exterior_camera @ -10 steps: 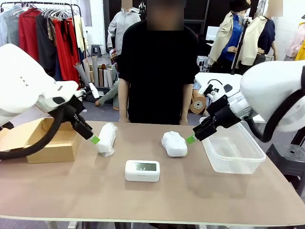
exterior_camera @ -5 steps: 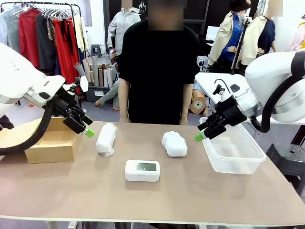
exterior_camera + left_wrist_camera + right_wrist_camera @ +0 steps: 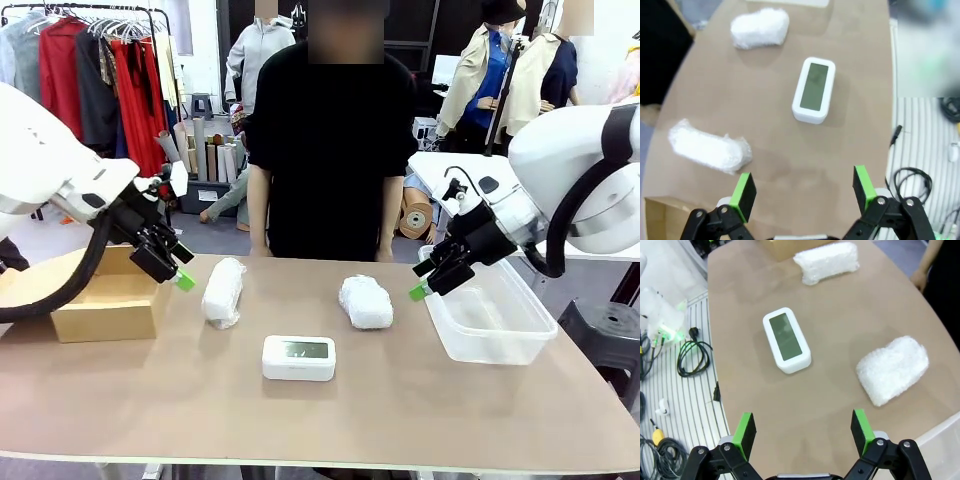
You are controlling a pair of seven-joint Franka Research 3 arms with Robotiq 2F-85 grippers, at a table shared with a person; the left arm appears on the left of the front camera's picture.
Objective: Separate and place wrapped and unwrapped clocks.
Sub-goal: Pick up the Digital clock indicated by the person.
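Two bundles in crinkly white wrapping lie on the table: one wrapped clock (image 3: 223, 291) (image 3: 707, 148) (image 3: 827, 262) at the left, the other (image 3: 366, 302) (image 3: 760, 27) (image 3: 893, 369) right of centre. The bare white clock (image 3: 299, 357) (image 3: 814, 89) (image 3: 786, 339) with a grey screen lies nearer the front edge between them. My left gripper (image 3: 184, 280) (image 3: 802, 194) hangs open above the table, just left of the left bundle and apart from it. Off to the right of the other bundle, my right gripper (image 3: 418, 291) (image 3: 803, 432) is open too, holding nothing.
A brown cardboard box (image 3: 105, 300) sits at the table's left end under my left arm. A clear plastic tub (image 3: 490, 312) stands at the right end beside my right gripper. A person in black (image 3: 330, 140) stands at the far edge, hands down.
Both grippers have moved only slightly outward from the bundles they were next to a second ago; the clocks have not moved.
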